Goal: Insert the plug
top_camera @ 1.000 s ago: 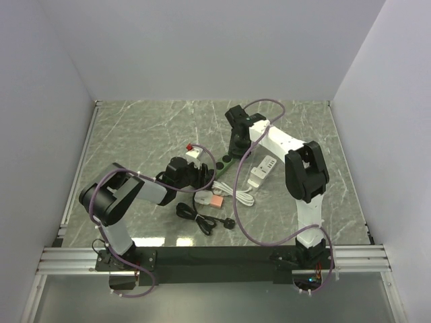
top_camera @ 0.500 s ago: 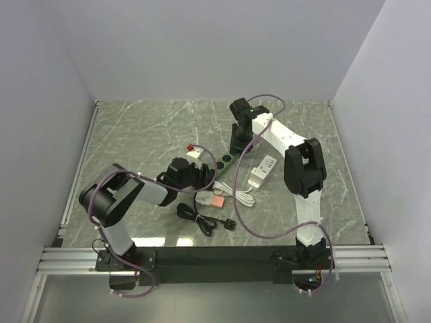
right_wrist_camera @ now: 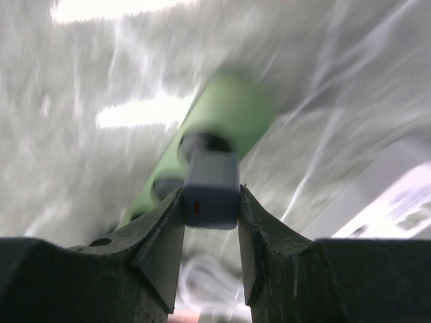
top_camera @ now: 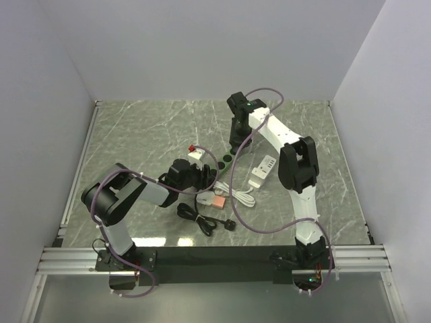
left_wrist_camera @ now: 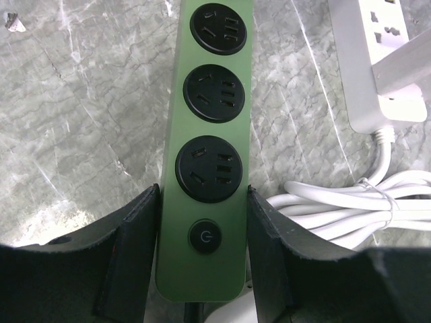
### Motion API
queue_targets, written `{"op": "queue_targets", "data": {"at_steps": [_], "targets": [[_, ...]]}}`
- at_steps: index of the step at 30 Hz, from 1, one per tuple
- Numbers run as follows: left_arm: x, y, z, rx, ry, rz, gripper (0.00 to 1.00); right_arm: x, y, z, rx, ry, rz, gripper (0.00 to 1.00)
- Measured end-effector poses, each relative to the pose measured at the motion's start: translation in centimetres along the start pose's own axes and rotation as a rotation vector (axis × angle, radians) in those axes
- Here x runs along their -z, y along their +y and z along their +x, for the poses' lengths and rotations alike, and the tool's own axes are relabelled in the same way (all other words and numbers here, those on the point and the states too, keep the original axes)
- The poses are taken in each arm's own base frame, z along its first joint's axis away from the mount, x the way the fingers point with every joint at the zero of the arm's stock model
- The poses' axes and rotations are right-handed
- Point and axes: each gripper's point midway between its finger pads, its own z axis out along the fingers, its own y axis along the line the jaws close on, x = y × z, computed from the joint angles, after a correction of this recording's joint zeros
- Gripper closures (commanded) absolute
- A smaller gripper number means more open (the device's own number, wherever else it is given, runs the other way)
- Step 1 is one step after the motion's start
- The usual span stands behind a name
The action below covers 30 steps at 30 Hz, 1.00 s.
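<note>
A green power strip (top_camera: 223,163) with four black round sockets lies on the marble table. My left gripper (left_wrist_camera: 202,249) is shut on the green power strip (left_wrist_camera: 210,134) at its switch end, one finger on each long side. My left gripper shows in the top view (top_camera: 204,176). My right gripper (right_wrist_camera: 209,202) is shut on a blue-grey plug (right_wrist_camera: 211,185) and holds it at the far end socket of the strip (right_wrist_camera: 229,108). That view is blurred, so I cannot tell how deep the plug sits. My right gripper (top_camera: 236,144) stands over the strip's far end.
A white power strip (top_camera: 262,170) lies right of the green one, its coiled white cable (left_wrist_camera: 357,202) beside my left fingers. A black coiled cable (top_camera: 201,219), a pink block (top_camera: 217,201) and a small white box (top_camera: 195,152) lie nearby. White walls ring the table.
My right wrist has shifted toward the back while its gripper stays over the strip's far end with the plug. My left arm has not moved.
</note>
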Motion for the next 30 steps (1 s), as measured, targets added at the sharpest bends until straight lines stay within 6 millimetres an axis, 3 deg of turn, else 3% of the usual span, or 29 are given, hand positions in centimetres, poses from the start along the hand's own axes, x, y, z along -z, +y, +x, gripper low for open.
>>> {"op": "queue_targets", "data": {"at_steps": [3, 6, 10, 14, 16, 19, 26, 30], "targets": [[0.0, 0.0, 0.1, -0.014, -0.001, 0.0, 1.0, -0.4, -1.3, -2.7, -0.001, -0.091, 0.082, 1.0], [-0.1, 0.0, 0.1, -0.021, -0.002, 0.0, 1.0, -1.6, -4.3, -4.9, -0.035, -0.138, 0.181, 1.0], [-0.1, 0.0, 0.1, -0.022, -0.002, 0.001, 1.0, -3.5, -7.9, -5.2, -0.065, -0.129, 0.29, 1.0], [-0.1, 0.0, 0.0, -0.022, -0.003, -0.001, 1.0, -3.3, -8.6, -3.9, -0.063, -0.139, 0.306, 1.0], [-0.1, 0.0, 0.0, -0.018, -0.004, -0.005, 0.99, -3.0, -8.4, -3.1, -0.053, -0.136, 0.299, 1.0], [-0.1, 0.0, -0.1, -0.012, -0.009, -0.014, 0.89, -1.8, -7.6, -3.1, -0.053, -0.159, 0.257, 1.0], [0.9, 0.6, -0.1, -0.019, 0.011, -0.092, 0.61, 4.9, -3.1, -4.6, -0.016, -0.28, -0.034, 1.0], [2.2, 1.2, -1.2, -0.038, 0.008, -0.151, 0.55, 8.0, -0.3, -4.4, 0.073, -0.316, -0.233, 1.0]]}}
